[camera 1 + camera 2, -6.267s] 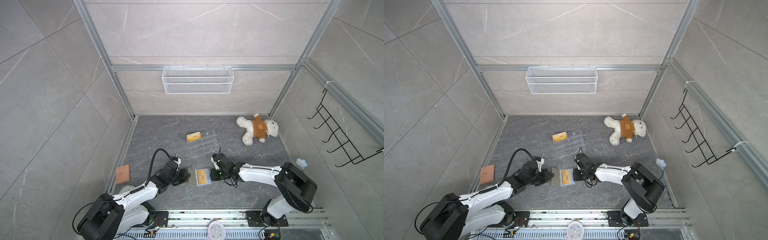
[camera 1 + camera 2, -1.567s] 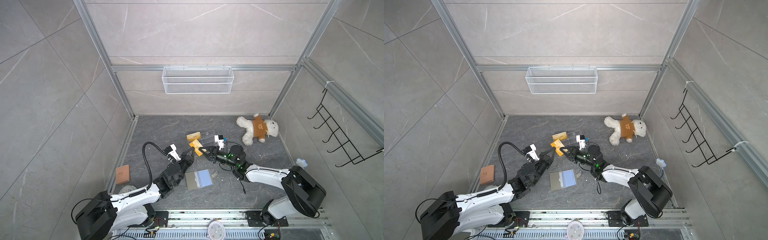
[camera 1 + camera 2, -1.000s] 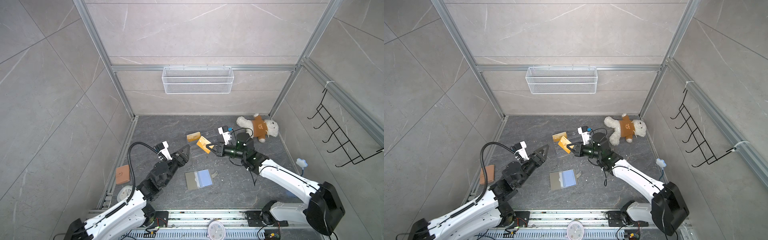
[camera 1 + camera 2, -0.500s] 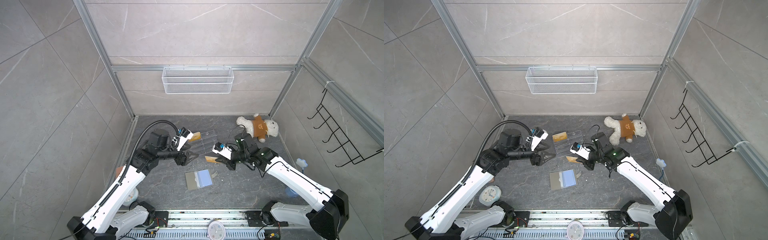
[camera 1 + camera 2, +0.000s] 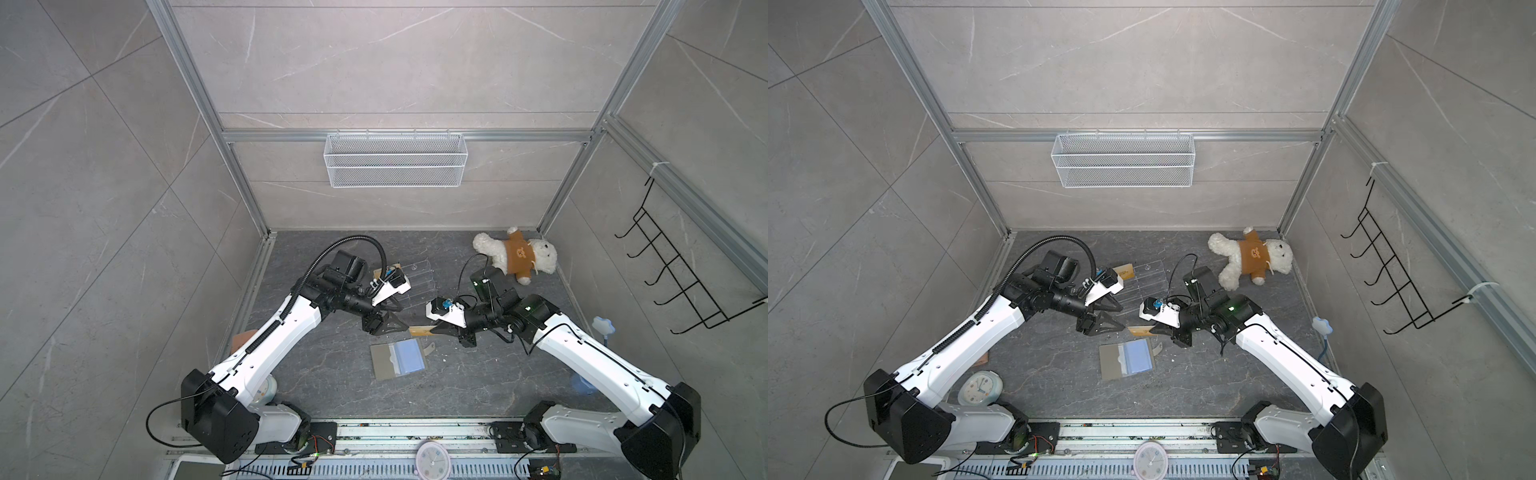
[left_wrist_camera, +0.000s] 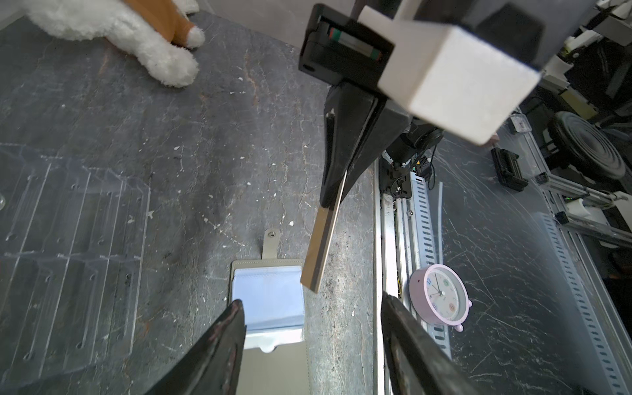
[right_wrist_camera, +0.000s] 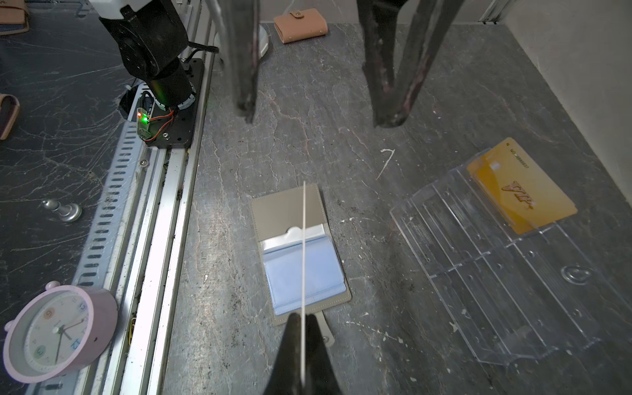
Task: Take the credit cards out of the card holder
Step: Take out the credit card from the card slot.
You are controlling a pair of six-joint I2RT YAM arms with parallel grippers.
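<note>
Tabletop point(image 5: 478, 382): card holder point(image 5: 398, 358) below right end effector point(image 5: 434, 329)

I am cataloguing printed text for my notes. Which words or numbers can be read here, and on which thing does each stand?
"VIP": on the gold card in the acrylic stand.
"NO." plus digits too small to read: same card's edge.
"12": pink clock face; other numerals blurred.
Held card: print unreadable.

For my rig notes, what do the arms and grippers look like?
White link shells, black joints and bases on the left arm and right arm. A ribbed black hose runs along the left one only. Black tapering fingers, white camera blocks.
</note>
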